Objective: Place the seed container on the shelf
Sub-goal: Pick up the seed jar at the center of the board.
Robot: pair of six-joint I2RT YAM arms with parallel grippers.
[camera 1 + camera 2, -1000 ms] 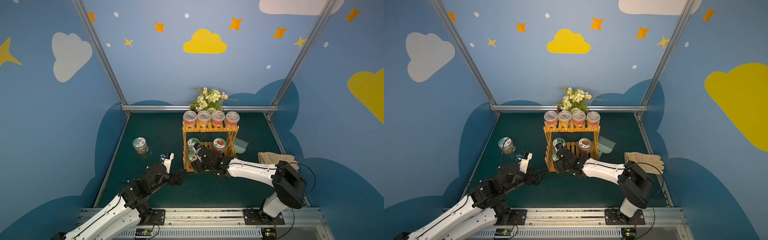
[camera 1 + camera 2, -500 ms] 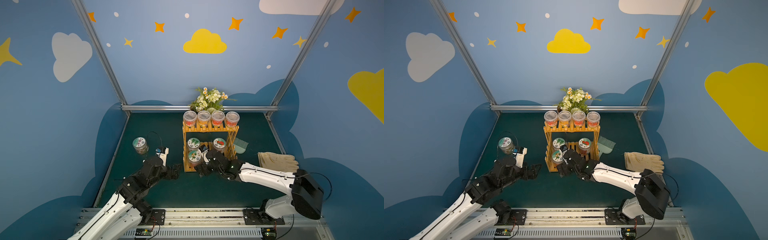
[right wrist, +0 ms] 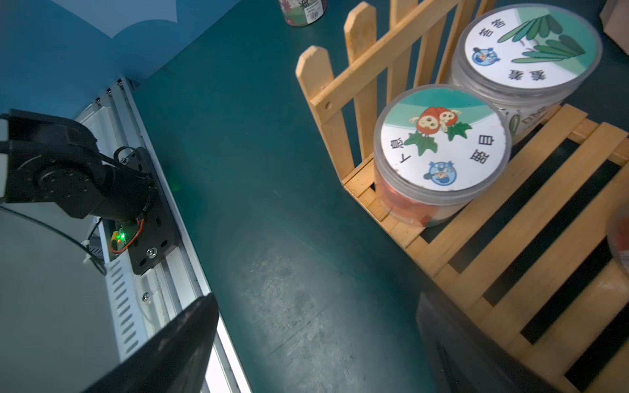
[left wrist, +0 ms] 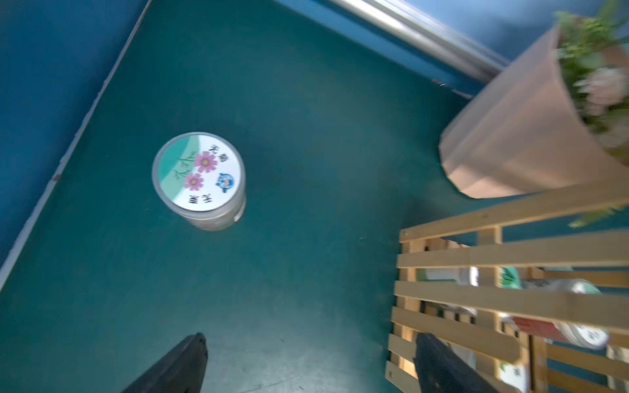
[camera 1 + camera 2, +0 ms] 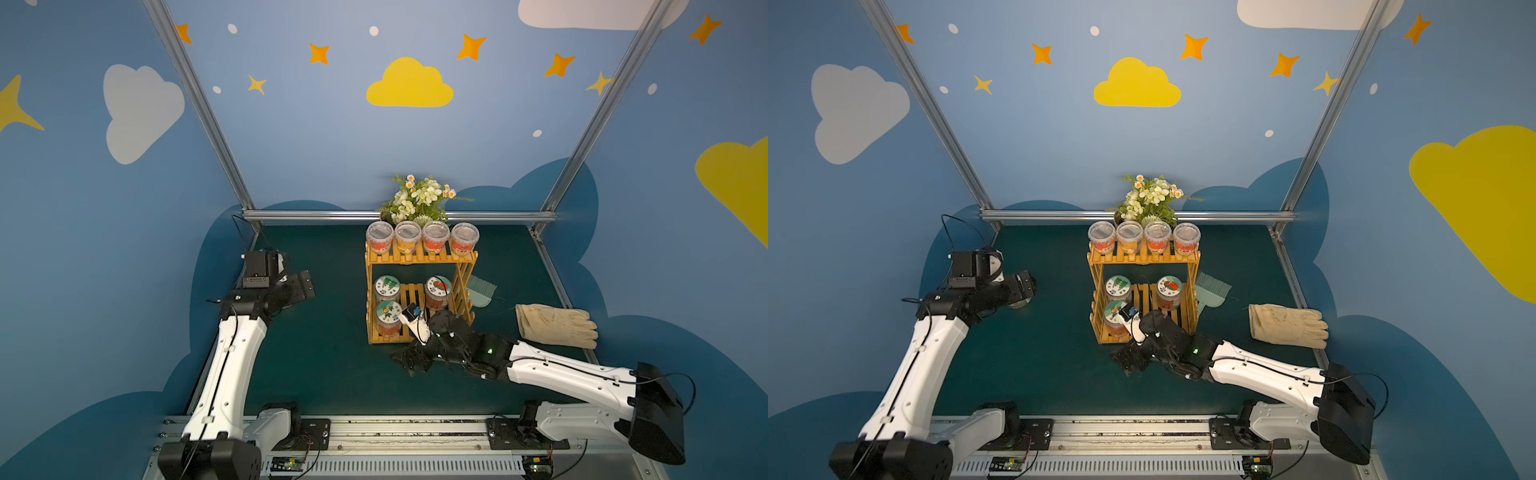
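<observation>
Left gripper [image 4: 311, 337], jaws spread, faces the upright seed jar [image 4: 199, 177] (centre-left in its wrist view). Right gripper [image 5: 409, 359], also spread, sits farther off by the shelf [image 5: 419, 261].

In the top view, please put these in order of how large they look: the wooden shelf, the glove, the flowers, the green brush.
1. wooden shelf
2. glove and flowers: they look about alike, and the flowers stand farther back, so I do not rank them
3. green brush

Blue walls [image 5: 316, 137] all round, yellow cloud [image 5: 409, 85] at upper centre, orange stars [image 5: 319, 54] scattered, silver posts [image 5: 202, 108] framing the dark green table [image 5: 328, 365] below.
</observation>
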